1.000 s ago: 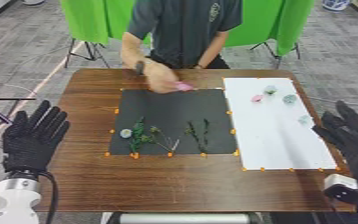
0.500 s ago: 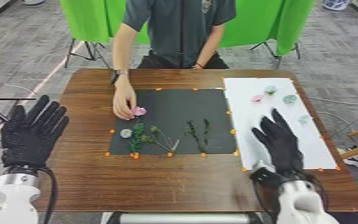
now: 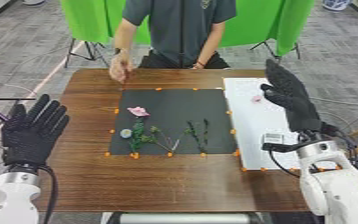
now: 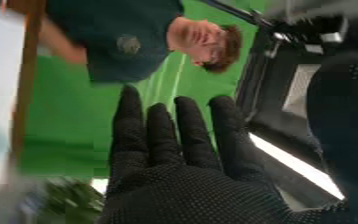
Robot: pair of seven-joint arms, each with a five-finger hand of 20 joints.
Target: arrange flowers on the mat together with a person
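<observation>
The left hand (image 3: pixel 31 137) is open at the table's left side, its fingers (image 3: pixel 44 106) straight and a little spread, with nothing held in them. The right hand (image 3: pixel 295 102) is raised above the white sheet (image 3: pixel 246 122), and its fingers (image 3: pixel 284 77) point to the far side of the table (image 3: pixel 167 182). In the right wrist view, the right hand (image 4: pixel 180 197) has its fingers straight, with small gaps between them, and it holds nothing.

To the left of these right fingers, and nearer to the robot, is the dark mat (image 3: pixel 167 102). On it lies a pink flower (image 3: pixel 138 111), at the far end of a green leafy stem (image 3: pixel 138 135). A pale round flower (image 3: pixel 126 133) is just beside this stem, on the side of the left hand's fingers. Thin sprigs (image 3: pixel 195 134) lie between the stem and the white sheet. Another small pink flower (image 3: pixel 256 98) lies on the sheet, near the right thumb. The person's hand (image 3: pixel 119 70) is well to the left of the right fingers, beyond the mat's far left corner.
</observation>
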